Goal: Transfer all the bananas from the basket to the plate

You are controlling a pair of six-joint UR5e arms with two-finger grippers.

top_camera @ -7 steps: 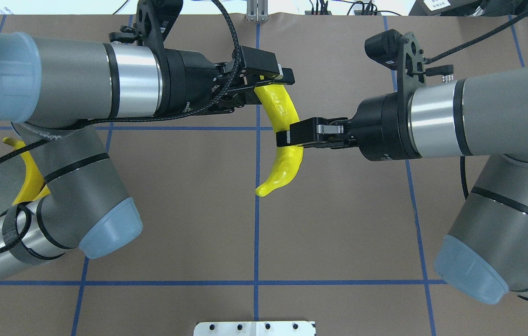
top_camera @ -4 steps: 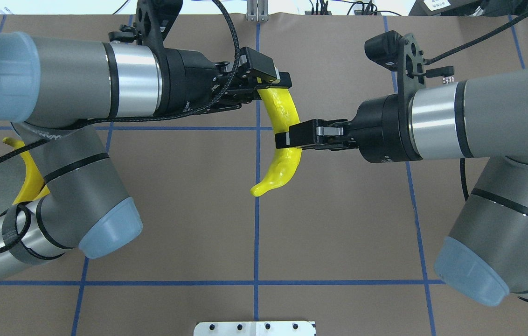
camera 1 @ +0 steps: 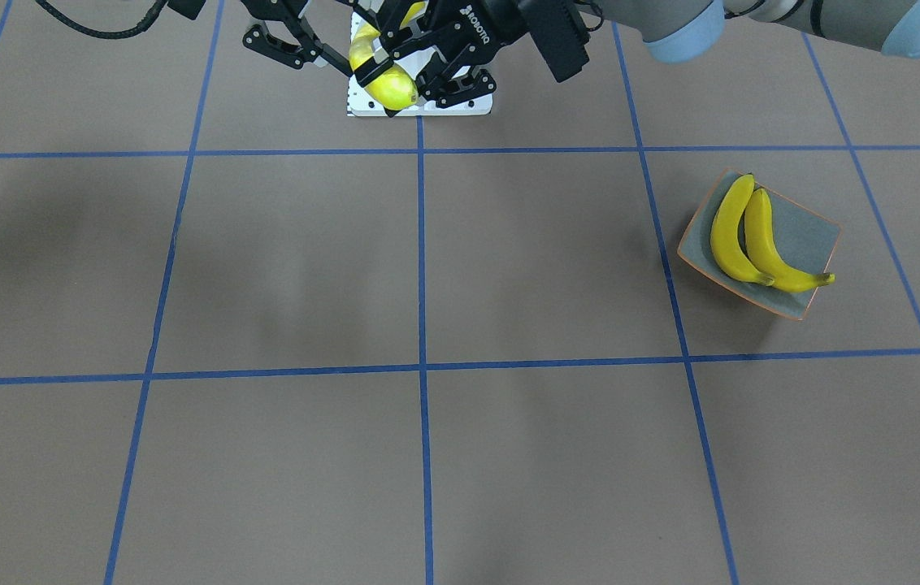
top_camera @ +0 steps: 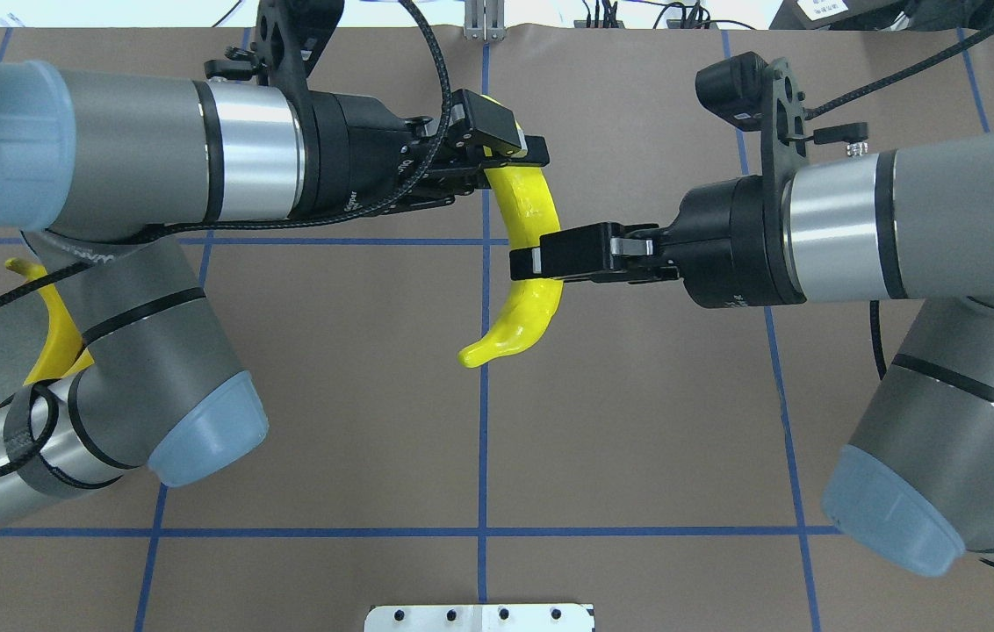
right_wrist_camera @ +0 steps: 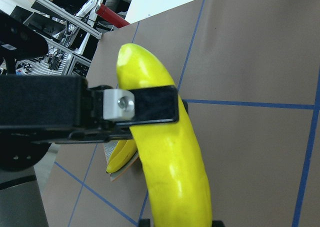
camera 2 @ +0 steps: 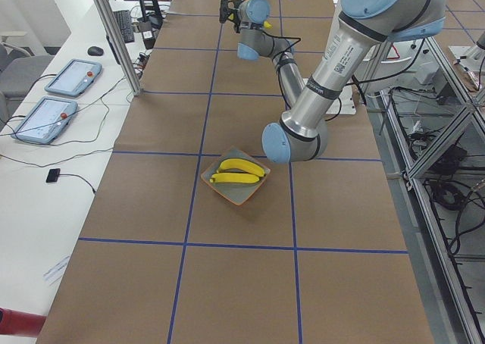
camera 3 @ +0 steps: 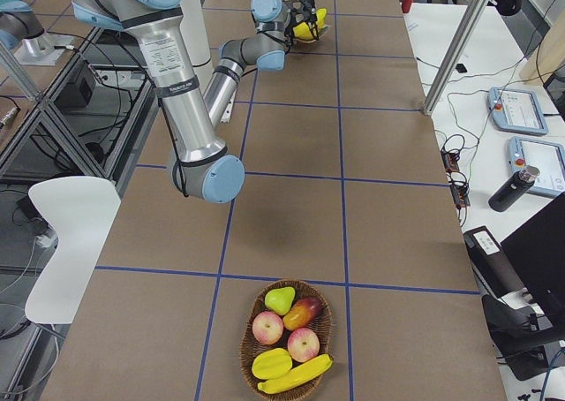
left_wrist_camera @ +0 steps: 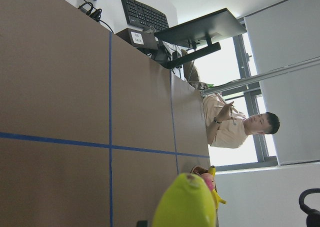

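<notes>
Two tools share one banana in mid-air above the middle of the surface (top_camera: 330, 412). The left tool (top_camera: 515, 162) is closed on the thick upper end of the held banana (top_camera: 534, 206). The right tool (top_camera: 536, 262) is opening around its middle, and the stem end hangs free below. The plate (camera 1: 813, 231) lies well off on the robot's left, with two bananas (camera 1: 732, 236) side by side on it. The basket (camera 3: 248, 335) sits far off on the right, with one more banana (camera 3: 296, 376) among other fruit.

This looks like a hand-over from right to left. The right tool should let go only once the left grip is firm. That grip is at the very end, so the long free length will probably sag or swing on release. The right tool should open fully and back straight out along its own axis, without dragging on the peel. The left arm should then travel slowly and bring the fruit down low and parallel to the pair. It should open only once the banana rests on the bare strip of the dish, since the glossy curve would let it roll.
</notes>
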